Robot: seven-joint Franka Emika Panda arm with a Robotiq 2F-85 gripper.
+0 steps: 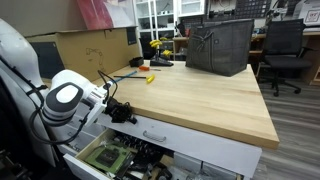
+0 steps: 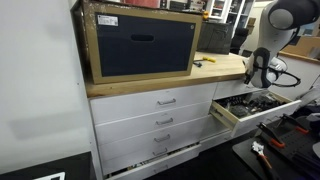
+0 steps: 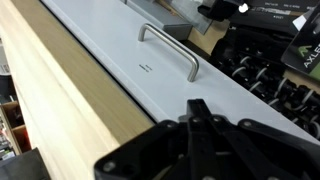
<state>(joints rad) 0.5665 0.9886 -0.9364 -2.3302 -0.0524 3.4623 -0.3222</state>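
Observation:
My gripper (image 3: 197, 108) is shut and empty, its black fingers pressed together. It hangs just in front of a white drawer front (image 3: 120, 55) with a metal bar handle (image 3: 170, 48), apart from the handle. In both exterior views the gripper (image 1: 126, 112) (image 2: 262, 76) sits below the wooden benchtop (image 1: 190, 95) edge, next to the pulled-out drawer (image 1: 105, 157) (image 2: 250, 106). The drawer holds several dark tools and boxes (image 3: 275, 65).
A dark bin (image 1: 220, 46) and small yellow tools (image 1: 150, 77) stand on the benchtop. A cardboard box with a dark side panel sits on the bench end. Closed drawers (image 2: 160, 125) stack below. Office chairs (image 1: 285, 50) stand behind.

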